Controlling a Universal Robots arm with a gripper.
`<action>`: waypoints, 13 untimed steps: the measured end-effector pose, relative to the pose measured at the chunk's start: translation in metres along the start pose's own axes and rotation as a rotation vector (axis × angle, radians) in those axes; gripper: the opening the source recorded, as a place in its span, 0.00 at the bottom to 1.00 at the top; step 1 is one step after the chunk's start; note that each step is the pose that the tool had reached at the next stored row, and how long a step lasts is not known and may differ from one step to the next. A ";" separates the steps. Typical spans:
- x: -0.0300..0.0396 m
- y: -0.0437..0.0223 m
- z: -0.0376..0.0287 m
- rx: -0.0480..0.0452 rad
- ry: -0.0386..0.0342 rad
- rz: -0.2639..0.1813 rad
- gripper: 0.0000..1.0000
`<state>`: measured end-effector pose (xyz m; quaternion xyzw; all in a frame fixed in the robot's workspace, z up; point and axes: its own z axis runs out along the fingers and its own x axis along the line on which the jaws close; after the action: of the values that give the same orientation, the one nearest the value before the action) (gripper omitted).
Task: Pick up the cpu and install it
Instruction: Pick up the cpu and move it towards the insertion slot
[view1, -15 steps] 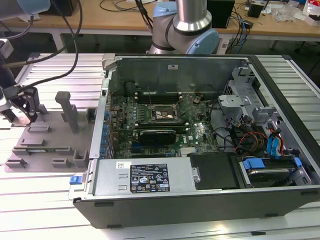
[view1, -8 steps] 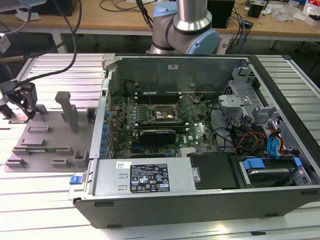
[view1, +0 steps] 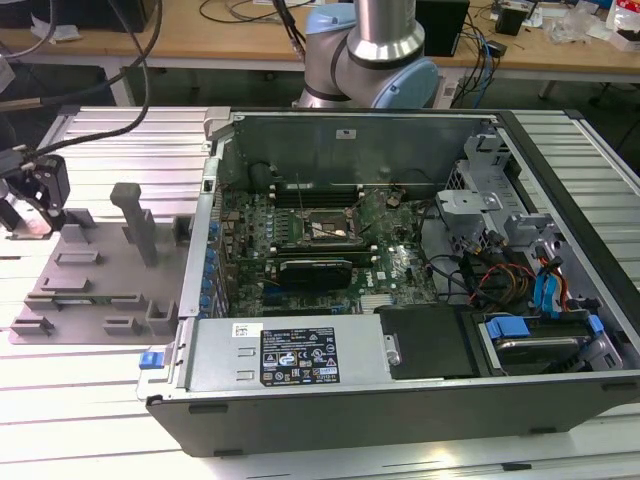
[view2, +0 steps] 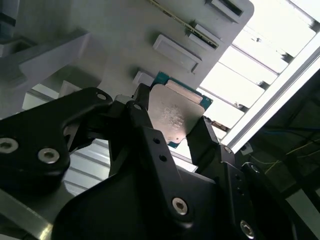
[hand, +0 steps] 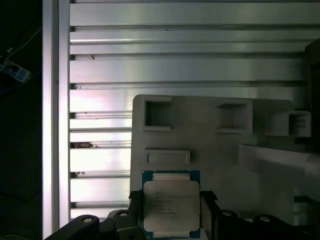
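Observation:
The cpu (hand: 171, 206), a flat square chip with a pale metal top and a teal edge, sits between my gripper's black fingers (hand: 134, 201) in both wrist views. My gripper (view2: 172, 119) is shut on the cpu (view2: 176, 112), with a finger against each of two opposite sides. It hovers over the end of the grey plastic fixture (hand: 210, 150). In the exterior view my gripper (view1: 35, 200) is at the far left, over the fixture's (view1: 90, 285) left end. The dark metal-framed socket (view1: 325, 228) lies inside the open computer case (view1: 300, 400).
The fixture carries upright blocks (view1: 135, 220) between my gripper and the case's left wall (view1: 200, 250). Ribbed aluminium tabletop (hand: 185, 55) surrounds it. The arm's base (view1: 375, 50) stands behind the case. Cables and drive bays (view1: 530, 290) fill the case's right side.

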<state>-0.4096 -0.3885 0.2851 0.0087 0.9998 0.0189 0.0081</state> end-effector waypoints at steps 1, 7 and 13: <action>0.0000 0.0001 -0.0017 0.0000 0.0000 0.000 0.55; -0.0002 0.0010 -0.0144 0.0000 0.0000 0.000 0.55; -0.0005 0.0026 -0.0321 0.0001 0.0000 0.000 0.55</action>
<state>-0.4096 -0.3872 0.3172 0.0087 0.9998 0.0189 0.0081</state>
